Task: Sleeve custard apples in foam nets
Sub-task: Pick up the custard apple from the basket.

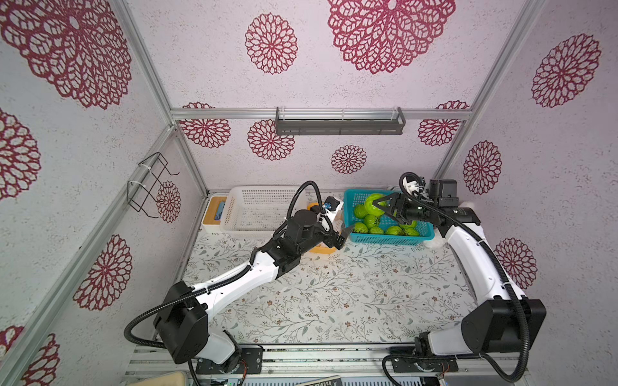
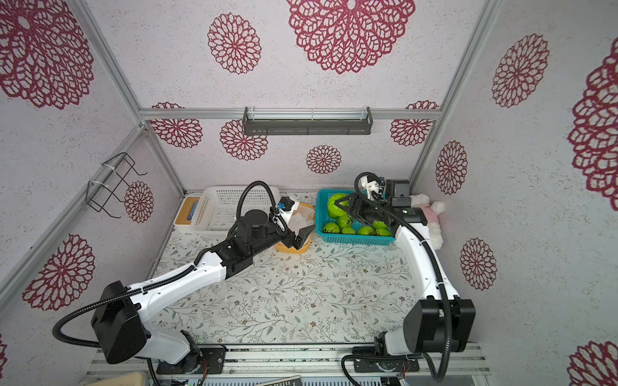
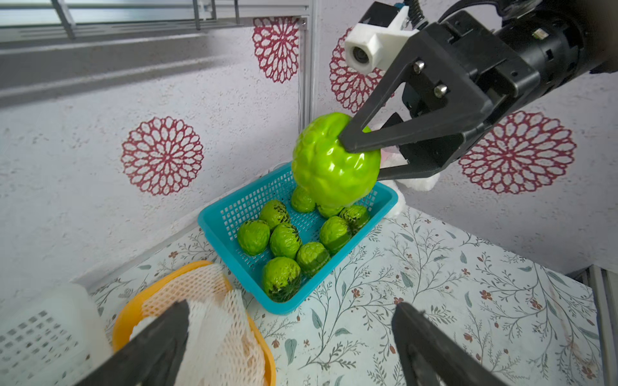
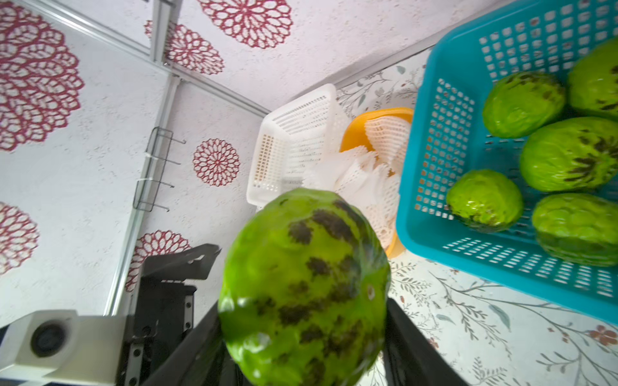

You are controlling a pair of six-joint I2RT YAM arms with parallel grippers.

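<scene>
Custard apple (image 4: 302, 287) blurred, partly off frame

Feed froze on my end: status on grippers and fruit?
Left gripper open, empty, at foam nets in yellow bowl. Right gripper shut on custard apple, held above teal basket. Nothing seen between grippers.

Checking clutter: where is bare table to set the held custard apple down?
Bare: the near cloth between left arm and right arm. Crowded: the back edge, with white basket, yellow bowl of nets and teal basket side by side.
</scene>
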